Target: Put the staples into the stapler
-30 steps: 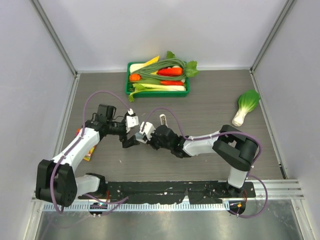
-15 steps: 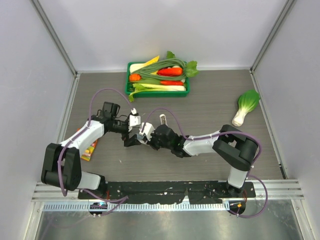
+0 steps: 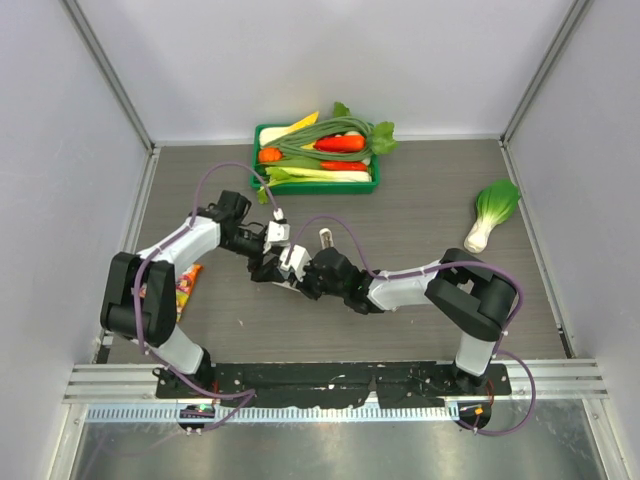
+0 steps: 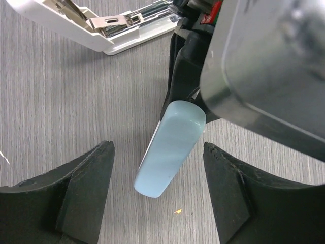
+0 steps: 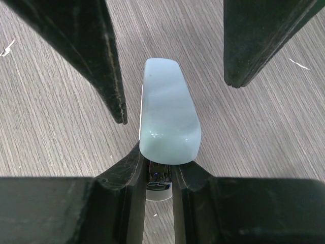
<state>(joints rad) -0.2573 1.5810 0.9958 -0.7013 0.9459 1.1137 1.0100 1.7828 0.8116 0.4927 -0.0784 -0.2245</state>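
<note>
Left arm (image 3: 175,250) and right arm (image 3: 405,290): white link shells, black joints, a purple cable (image 3: 222,170) looping back from each claw. Left claw (image 4: 157,147) fingers (image 4: 84,188): matte black, blunt wedges. Grey block (image 4: 264,61) right behind right claw (image 5: 160,175), small red mark.

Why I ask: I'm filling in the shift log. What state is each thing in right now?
Stapler: hinge end clamped in right gripper.
Right gripper: shut on stapler.
Left gripper: open, straddling stapler's free end, not touching.
White metal-railed part: lying on table, rail exposed.
Green tray: full of vegetables.
Bok choy: lying loose on table.
Candy bag: lying flat near table's left edge.
Staples box: not in view.
</note>
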